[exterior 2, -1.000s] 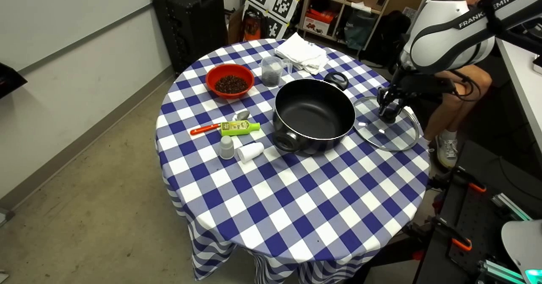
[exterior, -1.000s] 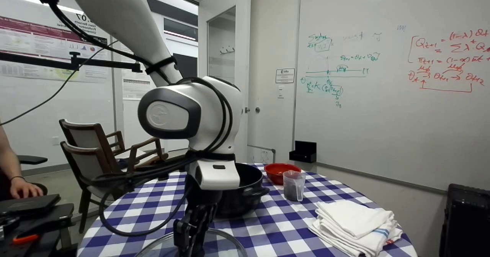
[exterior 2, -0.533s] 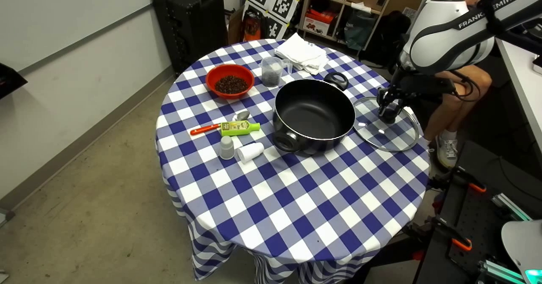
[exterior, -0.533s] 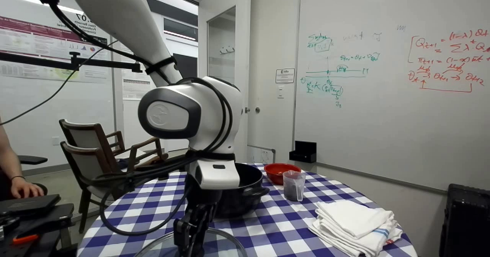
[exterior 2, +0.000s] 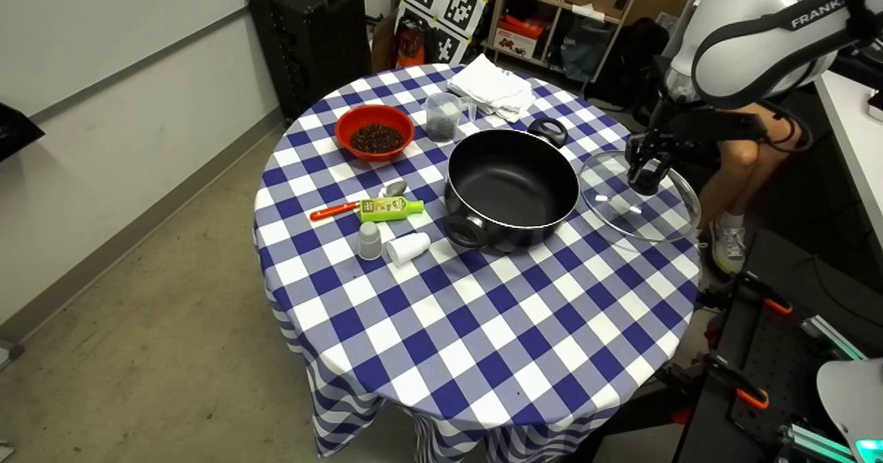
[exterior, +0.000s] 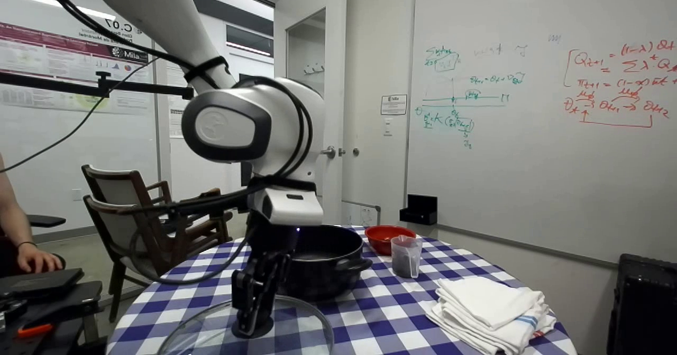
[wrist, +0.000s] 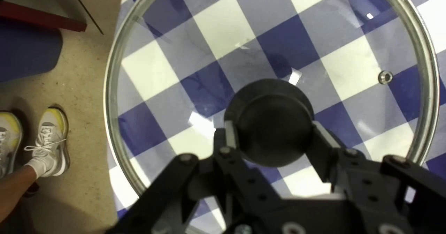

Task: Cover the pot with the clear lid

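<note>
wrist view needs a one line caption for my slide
Gripper holds the clear lid by its dark knob over a checked tablecloth, two shoes at left.

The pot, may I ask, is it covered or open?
Open: the pot shows its bare interior; the gripper holds the clear lid beside it.

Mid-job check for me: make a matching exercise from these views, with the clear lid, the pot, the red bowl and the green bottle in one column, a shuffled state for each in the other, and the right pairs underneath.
Things
1. clear lid
2. pot
3. red bowl
4. green bottle

States
A. lying on its side
B. held by its knob in the gripper
C. has dark brown bits in it
D. black, with no lid on it yet

Right pairs: 1-B; 2-D; 3-C; 4-A
</note>
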`<state>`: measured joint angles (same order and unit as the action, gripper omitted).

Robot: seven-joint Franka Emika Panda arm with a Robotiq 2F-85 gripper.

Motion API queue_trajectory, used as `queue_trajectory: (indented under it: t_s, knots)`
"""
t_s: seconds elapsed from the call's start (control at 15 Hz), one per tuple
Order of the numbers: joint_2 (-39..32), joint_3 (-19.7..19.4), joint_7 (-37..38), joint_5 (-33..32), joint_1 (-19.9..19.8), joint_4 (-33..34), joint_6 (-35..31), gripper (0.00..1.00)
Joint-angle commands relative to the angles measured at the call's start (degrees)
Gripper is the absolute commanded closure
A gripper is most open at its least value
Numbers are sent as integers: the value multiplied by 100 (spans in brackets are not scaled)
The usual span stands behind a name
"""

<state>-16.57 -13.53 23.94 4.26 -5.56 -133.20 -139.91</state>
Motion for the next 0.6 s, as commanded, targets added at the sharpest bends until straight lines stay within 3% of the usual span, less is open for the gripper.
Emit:
queue_trajectory:
  t_s: [0.0,0.27,0.53]
  knots:
    - [1141,-287,726,-866,190,-426,562,75]
    - [2171,38,1206,-1605,97,-435,1274,75]
    - [2578,695,1174,-1504,122,136,1998,75]
